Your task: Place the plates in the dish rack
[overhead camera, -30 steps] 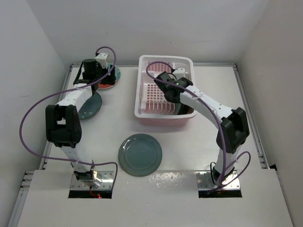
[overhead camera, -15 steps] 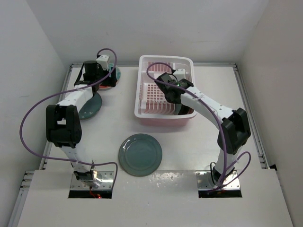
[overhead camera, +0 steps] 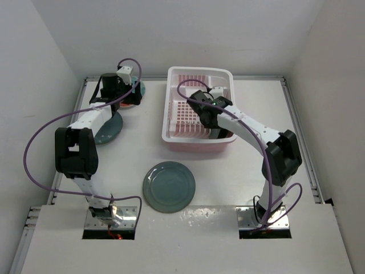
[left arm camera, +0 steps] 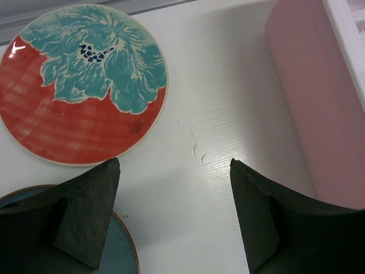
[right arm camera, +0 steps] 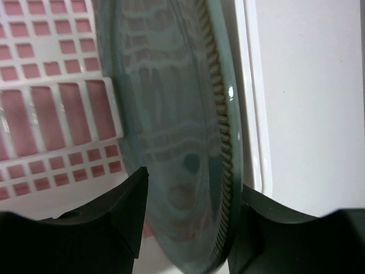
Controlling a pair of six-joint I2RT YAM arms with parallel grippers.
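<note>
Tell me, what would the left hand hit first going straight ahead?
Probably the bare white table, between the red flowered round plate and the pink plastic dish rack, though depth is unclear.

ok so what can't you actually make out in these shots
Right wrist: grey-teal plate runs off the top edge, so its full shape is unseen.
Top external: that plate is mostly under the right arm; red plate is partly under the left arm.
Left wrist: teal plate is cut by the bottom edge and a finger.
</note>
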